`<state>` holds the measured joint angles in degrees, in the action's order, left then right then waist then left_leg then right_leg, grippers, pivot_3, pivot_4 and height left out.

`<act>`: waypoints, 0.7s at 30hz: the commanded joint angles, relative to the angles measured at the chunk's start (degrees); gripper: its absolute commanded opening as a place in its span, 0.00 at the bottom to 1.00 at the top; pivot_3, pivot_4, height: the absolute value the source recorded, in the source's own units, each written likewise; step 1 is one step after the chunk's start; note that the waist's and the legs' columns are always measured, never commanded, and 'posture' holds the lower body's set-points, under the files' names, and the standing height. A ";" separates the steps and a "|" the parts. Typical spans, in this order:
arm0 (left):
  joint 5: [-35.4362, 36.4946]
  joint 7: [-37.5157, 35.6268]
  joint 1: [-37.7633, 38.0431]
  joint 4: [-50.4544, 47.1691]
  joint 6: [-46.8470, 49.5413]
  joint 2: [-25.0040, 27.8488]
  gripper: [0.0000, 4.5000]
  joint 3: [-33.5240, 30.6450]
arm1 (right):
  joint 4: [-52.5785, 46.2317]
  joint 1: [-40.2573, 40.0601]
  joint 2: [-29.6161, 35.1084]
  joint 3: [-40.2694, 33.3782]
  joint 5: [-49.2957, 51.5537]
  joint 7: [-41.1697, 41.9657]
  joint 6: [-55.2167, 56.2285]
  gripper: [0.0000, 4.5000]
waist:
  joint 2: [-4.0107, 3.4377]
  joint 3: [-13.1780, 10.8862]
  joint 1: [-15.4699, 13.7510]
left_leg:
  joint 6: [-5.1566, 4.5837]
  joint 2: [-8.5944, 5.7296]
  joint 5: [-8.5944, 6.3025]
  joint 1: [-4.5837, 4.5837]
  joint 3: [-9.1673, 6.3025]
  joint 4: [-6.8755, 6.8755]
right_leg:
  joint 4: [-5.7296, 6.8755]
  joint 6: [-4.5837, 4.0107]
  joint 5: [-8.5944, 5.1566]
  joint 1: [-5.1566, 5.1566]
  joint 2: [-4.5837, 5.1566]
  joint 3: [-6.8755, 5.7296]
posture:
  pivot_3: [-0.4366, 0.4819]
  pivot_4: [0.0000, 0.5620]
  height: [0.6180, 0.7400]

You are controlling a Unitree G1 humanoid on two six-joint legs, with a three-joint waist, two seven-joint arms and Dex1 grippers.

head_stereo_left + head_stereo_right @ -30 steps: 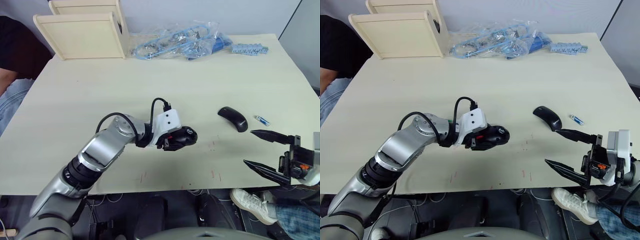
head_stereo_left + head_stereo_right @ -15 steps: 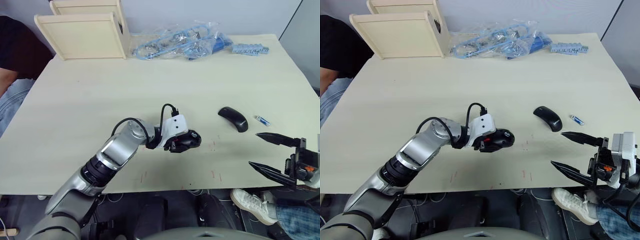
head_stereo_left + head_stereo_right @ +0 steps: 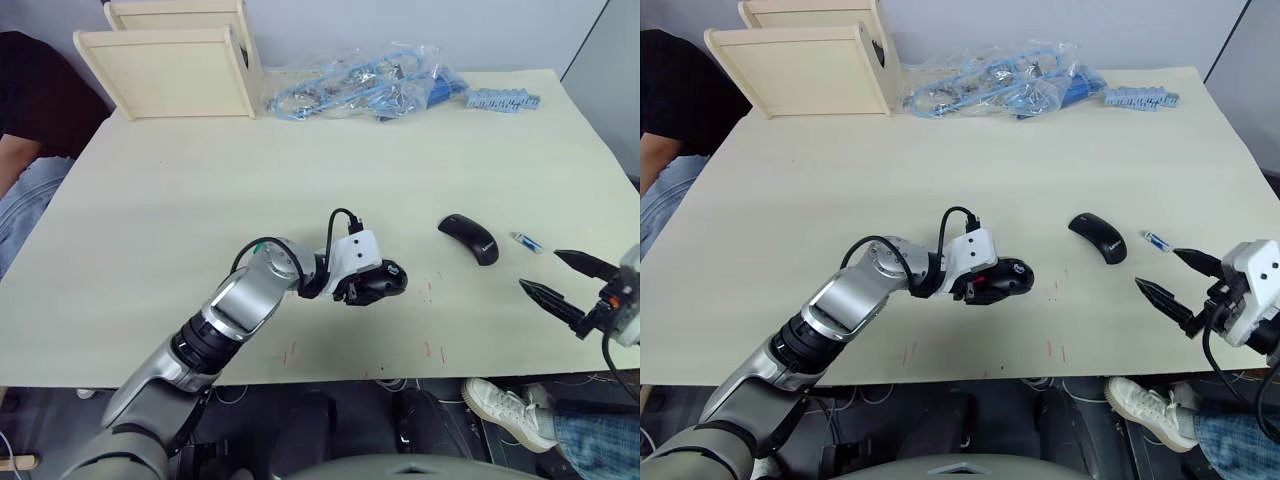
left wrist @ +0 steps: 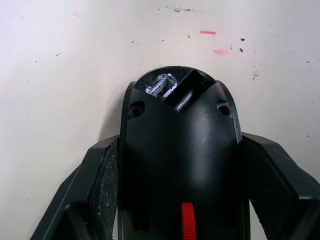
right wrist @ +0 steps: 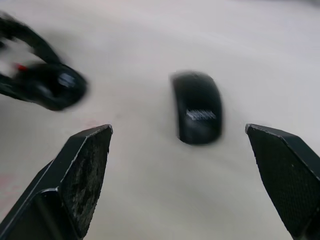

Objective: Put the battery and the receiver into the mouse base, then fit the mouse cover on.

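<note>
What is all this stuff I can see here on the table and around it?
Table: one, pale wood.
Mouse base: one, black with a red mark, near the table's middle, held in the left gripper.
Mouse cover: one, glossy black, lying to the right of the base.
Battery: one, white with blue ends, just right of the cover.
Wooden box: one, pale, at the far left corner.
Plastic bags: clear, holding blue parts, at the far edge.
Blue strip: one, right of the bags.
Person: one, dark top, at the left edge.
Left gripper: shut on the mouse base.
Right gripper: open, near the battery.
</note>
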<state>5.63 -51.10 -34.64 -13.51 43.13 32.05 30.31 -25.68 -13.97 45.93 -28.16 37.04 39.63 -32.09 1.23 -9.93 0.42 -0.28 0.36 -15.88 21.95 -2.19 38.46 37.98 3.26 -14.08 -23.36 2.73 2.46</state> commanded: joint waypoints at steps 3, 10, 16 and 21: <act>-0.81 -0.14 0.12 0.40 -0.54 -1.32 0.66 0.72 | 3.11 6.23 2.54 4.15 -6.46 -4.20 -1.96 1.00 | -0.03 0.01 -0.21 | 0.00 0.00 0.00 0.04 -0.04 -0.01 | -0.03 0.01 -0.01 0.00 0.00 -0.05 | 0.48 0.27 1.00; -0.81 -0.30 0.14 -0.22 0.16 -1.92 0.66 0.58 | 11.21 14.32 5.29 10.48 -10.93 -2.94 -4.77 1.00 | -0.03 0.02 -0.22 | 0.00 -0.03 0.00 0.03 -0.01 0.01 | -0.03 0.04 0.01 0.00 0.03 -0.01 | 0.48 0.27 1.00; -0.88 -0.59 0.27 -0.31 0.16 -1.89 0.66 0.52 | 16.62 18.03 5.94 12.77 -13.20 -1.68 -6.18 1.00 | -0.05 0.02 -0.19 | -0.01 -0.03 0.00 0.03 0.00 0.01 | -0.03 0.05 0.02 0.00 0.03 -0.01 | 0.48 0.27 1.00; -0.95 -0.96 0.28 -0.20 0.18 -1.82 0.66 0.49 | 21.14 21.37 4.62 13.97 -14.73 -1.78 -6.03 1.00 | -0.06 0.02 -0.02 | -0.01 -0.04 0.00 0.03 0.00 0.01 | -0.03 0.05 0.02 0.00 0.04 -0.01 | 0.48 0.27 1.00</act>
<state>4.96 -51.62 -34.60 -12.93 43.33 30.55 29.98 -4.53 6.47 50.59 -13.87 22.69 37.70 -38.44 1.17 -9.92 0.40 -0.29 0.33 -15.87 21.98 -2.20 38.47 37.94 3.32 -14.06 -23.36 2.76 2.45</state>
